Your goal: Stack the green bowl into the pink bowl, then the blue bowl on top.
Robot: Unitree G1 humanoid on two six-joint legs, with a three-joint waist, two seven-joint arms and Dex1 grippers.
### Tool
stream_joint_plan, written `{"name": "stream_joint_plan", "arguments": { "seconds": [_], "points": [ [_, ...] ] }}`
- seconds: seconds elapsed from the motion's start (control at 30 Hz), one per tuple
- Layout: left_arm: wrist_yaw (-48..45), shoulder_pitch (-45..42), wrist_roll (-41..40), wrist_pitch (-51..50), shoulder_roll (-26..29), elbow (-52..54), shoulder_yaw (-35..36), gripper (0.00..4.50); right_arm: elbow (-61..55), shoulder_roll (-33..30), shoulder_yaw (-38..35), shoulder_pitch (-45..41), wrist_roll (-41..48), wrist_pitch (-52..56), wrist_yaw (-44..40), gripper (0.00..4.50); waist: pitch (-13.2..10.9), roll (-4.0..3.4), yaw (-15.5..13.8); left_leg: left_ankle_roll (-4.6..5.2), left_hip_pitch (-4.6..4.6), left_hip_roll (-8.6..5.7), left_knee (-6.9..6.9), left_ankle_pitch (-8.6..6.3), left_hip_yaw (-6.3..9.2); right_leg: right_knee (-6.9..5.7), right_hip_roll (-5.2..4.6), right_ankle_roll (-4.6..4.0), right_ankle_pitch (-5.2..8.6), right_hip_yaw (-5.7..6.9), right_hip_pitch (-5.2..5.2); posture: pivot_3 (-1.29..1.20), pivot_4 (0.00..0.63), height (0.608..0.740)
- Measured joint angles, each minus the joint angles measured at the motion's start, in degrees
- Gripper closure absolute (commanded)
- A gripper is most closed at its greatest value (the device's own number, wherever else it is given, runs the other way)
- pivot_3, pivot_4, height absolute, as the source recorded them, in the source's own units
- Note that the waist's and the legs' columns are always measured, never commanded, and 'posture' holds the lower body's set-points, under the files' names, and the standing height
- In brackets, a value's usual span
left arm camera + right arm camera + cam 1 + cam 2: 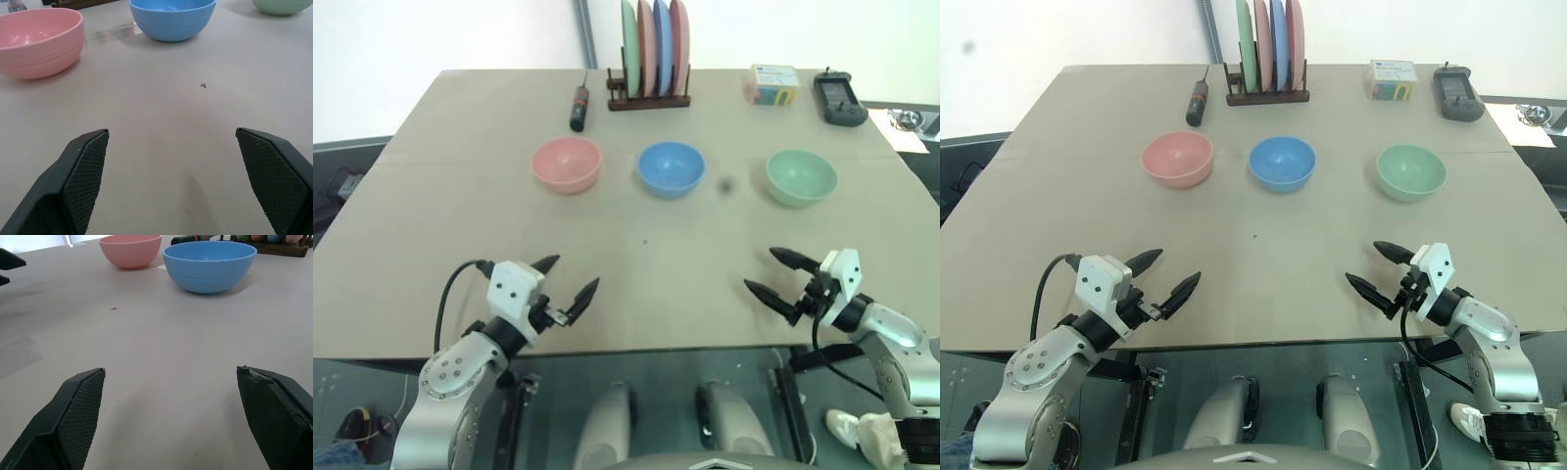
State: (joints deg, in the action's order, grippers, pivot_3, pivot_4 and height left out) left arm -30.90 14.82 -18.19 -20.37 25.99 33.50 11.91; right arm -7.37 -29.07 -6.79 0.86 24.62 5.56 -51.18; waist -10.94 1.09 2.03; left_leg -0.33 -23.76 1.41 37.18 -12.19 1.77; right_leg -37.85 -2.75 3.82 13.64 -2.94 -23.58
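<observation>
Three bowls stand in a row across the middle of the table: the pink bowl on the left, the blue bowl in the centre and the green bowl on the right, each upright and apart from the others. My left gripper hovers open near the front left edge, well short of the pink bowl. Open and empty too, my right gripper sits near the front right edge, in front of the green bowl. In the wrist views the pink bowl and blue bowl lie ahead of the spread fingers.
A wooden rack with several coloured plates stands at the table's back centre. A black-handled screwdriver lies left of it. A small box and a black device sit at the back right.
</observation>
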Motion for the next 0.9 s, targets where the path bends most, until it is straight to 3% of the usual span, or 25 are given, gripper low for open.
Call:
{"name": "stream_joint_plan", "arguments": {
  "seconds": [0.53, 0.9],
  "points": [
    [0.03, -2.58, -0.07, 0.17, 0.41, -0.42, 0.02, 0.08, -0.01, 0.13, 0.07, -0.79, -0.01, 0.0, 0.43, 0.0, 0.0, 0.0, 0.0, 0.0, 0.0, 0.0, 0.0, 0.0, 0.0, 0.0, 0.0, 0.0, 0.0, 0.0, 0.0, 0.0, 0.15, 0.74],
    [1.3, -11.26, 3.54, -0.84, 4.68, -6.04, -1.33, 0.08, -4.76, 2.13, 1.45, -3.39, 3.93, 4.01, 1.53, 0.0, 0.0, 0.0, -0.06, 0.0, 0.0, -0.01, 0.01, 0.0, 0.04, -0.03, 0.02, 0.01, -0.01, 0.03, 0.0, 0.0, 0.15, 0.74]
  ]
}}
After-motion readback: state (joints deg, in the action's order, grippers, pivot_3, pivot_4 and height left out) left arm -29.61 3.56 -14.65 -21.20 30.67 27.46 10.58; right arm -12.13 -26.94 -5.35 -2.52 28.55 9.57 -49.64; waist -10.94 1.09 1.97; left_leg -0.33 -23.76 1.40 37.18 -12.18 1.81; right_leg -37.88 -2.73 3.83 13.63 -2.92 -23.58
